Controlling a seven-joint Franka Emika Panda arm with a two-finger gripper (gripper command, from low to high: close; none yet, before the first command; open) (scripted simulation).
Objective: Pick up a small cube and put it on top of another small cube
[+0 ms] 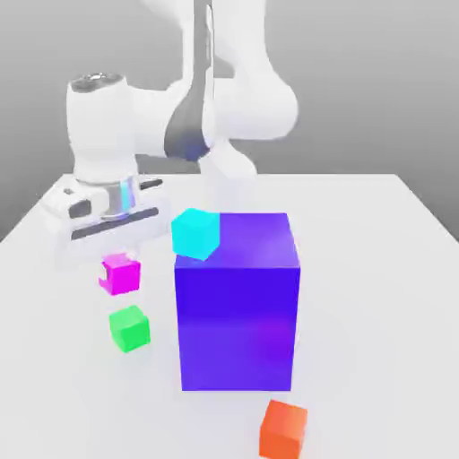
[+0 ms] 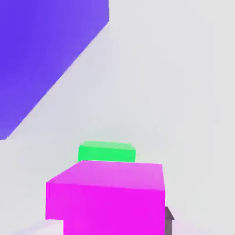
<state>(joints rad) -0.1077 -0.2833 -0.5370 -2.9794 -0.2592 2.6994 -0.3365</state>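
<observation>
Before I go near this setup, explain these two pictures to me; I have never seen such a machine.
The white machine is a robot arm, and the tool at its end has two fingers. The exterior view comes from a camera standing off the arm; the hand view comes from one mounted on the hand, looking past the tool.

On the pale table are a big blue-purple block, a green cube and an orange cube. A cyan cube appears over the big block's edge; I cannot tell whether it rests there.

The tool is closed on the magenta cube, so that one is held.
</observation>
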